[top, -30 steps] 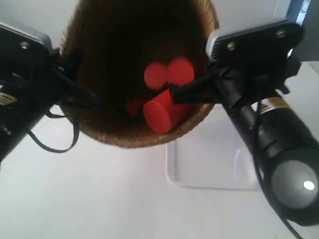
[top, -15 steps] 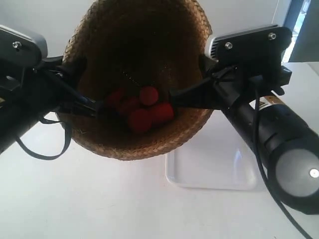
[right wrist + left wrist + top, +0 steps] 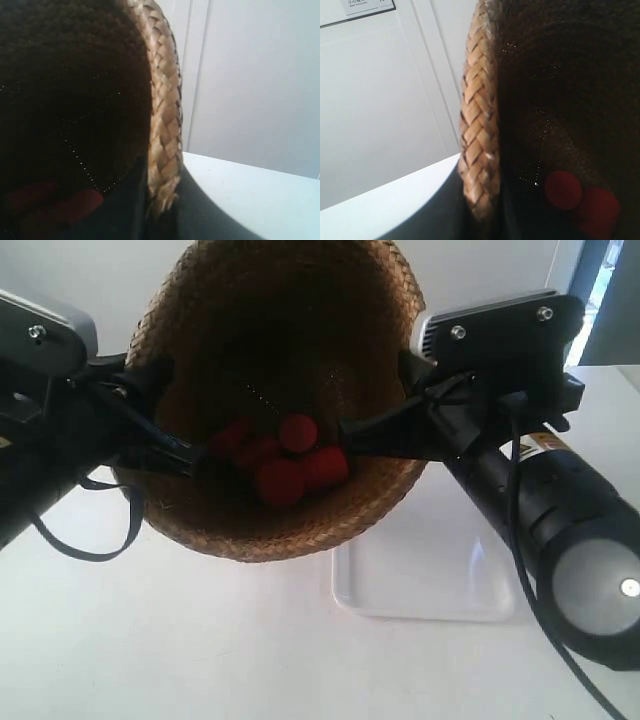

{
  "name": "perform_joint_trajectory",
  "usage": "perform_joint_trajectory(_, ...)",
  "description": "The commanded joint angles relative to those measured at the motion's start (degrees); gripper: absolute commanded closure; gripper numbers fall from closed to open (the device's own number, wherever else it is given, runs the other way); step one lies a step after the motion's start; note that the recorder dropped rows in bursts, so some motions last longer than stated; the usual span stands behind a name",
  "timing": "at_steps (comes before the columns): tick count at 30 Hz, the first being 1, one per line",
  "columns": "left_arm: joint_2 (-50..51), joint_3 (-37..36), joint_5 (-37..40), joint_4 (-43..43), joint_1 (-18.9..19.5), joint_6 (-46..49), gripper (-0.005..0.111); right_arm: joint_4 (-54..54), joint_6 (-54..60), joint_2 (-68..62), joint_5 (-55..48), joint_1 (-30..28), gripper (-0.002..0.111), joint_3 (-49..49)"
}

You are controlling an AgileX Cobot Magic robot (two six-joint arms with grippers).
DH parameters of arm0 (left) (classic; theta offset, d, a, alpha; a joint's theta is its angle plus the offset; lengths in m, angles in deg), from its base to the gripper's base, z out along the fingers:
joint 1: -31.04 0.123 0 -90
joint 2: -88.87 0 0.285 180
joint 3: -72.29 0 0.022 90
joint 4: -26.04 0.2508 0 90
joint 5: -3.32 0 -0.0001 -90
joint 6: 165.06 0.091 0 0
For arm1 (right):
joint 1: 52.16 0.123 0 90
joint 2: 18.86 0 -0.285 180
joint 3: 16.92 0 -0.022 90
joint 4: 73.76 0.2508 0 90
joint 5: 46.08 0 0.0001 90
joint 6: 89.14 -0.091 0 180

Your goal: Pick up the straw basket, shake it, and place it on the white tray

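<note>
gripping the basket (image 3: 270, 525) clear of the counter (image 3: 200, 640), tipped so its dark inside and the red cylinders (image 3: 285, 465) show. brown plaited straw with a thick braided rim, pinched on opposite sides by the left gripper (image 3: 480, 212) and the right gripper (image 3: 162, 200). hanging partly over the tray (image 3: 430, 585), glossy white, toward the counter's right edge in the exterior view.

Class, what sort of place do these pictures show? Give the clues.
Probably an indoor robot lab or test room: a bare white table, plain white wall panels behind, and black robot arms holding a straw basket.
</note>
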Motion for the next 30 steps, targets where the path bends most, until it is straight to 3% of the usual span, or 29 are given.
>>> perform_joint_trajectory(1, 0.49, 0.24, -1.29, 1.93, -0.62, 3.86, 0.107, -2.63, 1.36, -0.27, 3.15, -0.34, 0.108, -0.35)
perform_joint_trajectory(6, 0.17, 0.06, -7.13, 1.55, -1.54, 10.09, 0.107, -3.29, 7.42, 0.59, 7.90, 0.95, 0.108, -0.35)
perform_joint_trajectory(9, -6.76, -1.32, -6.65, -3.40, -10.39, 19.76, 0.107, 1.46, 13.86, 10.67, 6.00, 10.07, 0.108, 1.13)
perform_joint_trajectory(12, -14.77, -4.29, -7.39, -9.43, -26.29, 27.66, 0.107, -4.18, 13.33, 23.14, 7.22, 23.11, 0.108, 5.60)
perform_joint_trajectory(13, -15.48, -5.88, -9.88, -9.52, -30.19, 28.80, 0.107, -6.79, 11.77, 24.52, 10.93, 25.13, 0.108, 7.35)
perform_joint_trajectory(14, -14.32, -7.36, -14.90, -10.33, -31.17, 29.04, 0.107, -6.60, 11.35, 23.28, 19.41, 25.01, 0.108, 9.39)
perform_joint_trajectory(15, -10.73, -7.73, -18.20, -11.92, -28.35, 25.76, 0.107, -2.42, 7.63, 19.01, 23.06, 22.20, 0.108, 10.03)
perform_joint_trajectory(17, -4.48, -5.93, -18.20, -7.57, -16.35, 14.84, 0.107, -4.07, -0.97, 7.08, 23.06, 9.76, 0.108, 8.26)
perform_joint_trajectory(19, 2.08, -2.86, -11.44, 1.04, -4.97, 7.38, 0.107, -10.67, -6.76, -2.37, 15.76, 1.03, 0.108, 4.17)
perform_joint_trajectory(20, 3.01, -2.40, -8.33, 2.75, -2.87, 6.44, 0.107, -10.50, -9.64, -4.38, 11.35, 0.24, 0.108, 2.68)
perform_joint_trajectory(22, 2.48, -2.52, -4.91, 0.06, -2.45, 5.90, 0.107, -10.36, -11.16, -4.84, 6.93, 0.38, 0.108, 2.28)
perform_joint_trajectory(30, -0.35, -2.93, -5.69, -0.57, -2.45, 5.86, 0.107, -10.57, -10.26, -1.49, 6.60, 0.68, 0.108, 2.28)
